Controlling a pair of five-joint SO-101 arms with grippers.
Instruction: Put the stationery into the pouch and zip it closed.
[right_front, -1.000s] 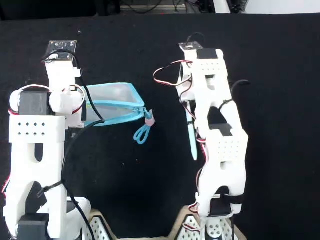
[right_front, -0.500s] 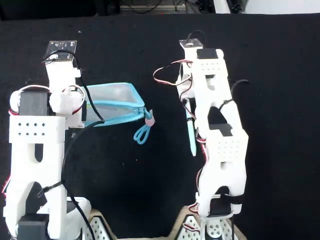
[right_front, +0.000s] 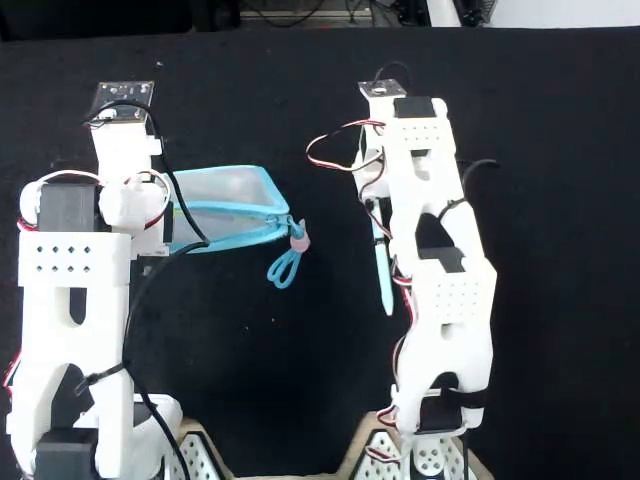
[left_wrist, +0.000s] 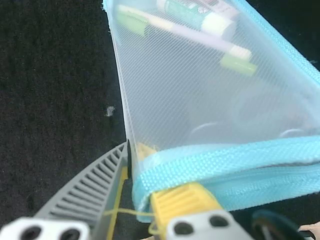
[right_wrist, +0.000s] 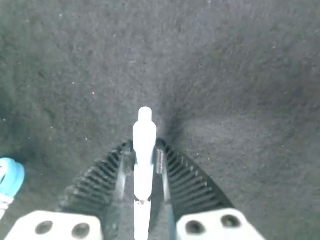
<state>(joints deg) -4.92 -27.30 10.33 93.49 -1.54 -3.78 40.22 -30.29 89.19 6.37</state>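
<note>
Black cloth covers the table (right_front: 250, 360). My left pincer (left_wrist: 136, 162) is pinching one end of the turquoise-edged mesh pouch (left_wrist: 200, 100), which is held up above the table beside my left arm. Its zip loop (right_front: 285, 268) trails toward the middle. A glue stick (left_wrist: 200, 11) and a green-tipped marker (left_wrist: 185, 36) show through the mesh. My right pincer (right_wrist: 144, 147) grips a pale blue pen (right_wrist: 143, 135), held under my right arm and well apart from the pouch.
</note>
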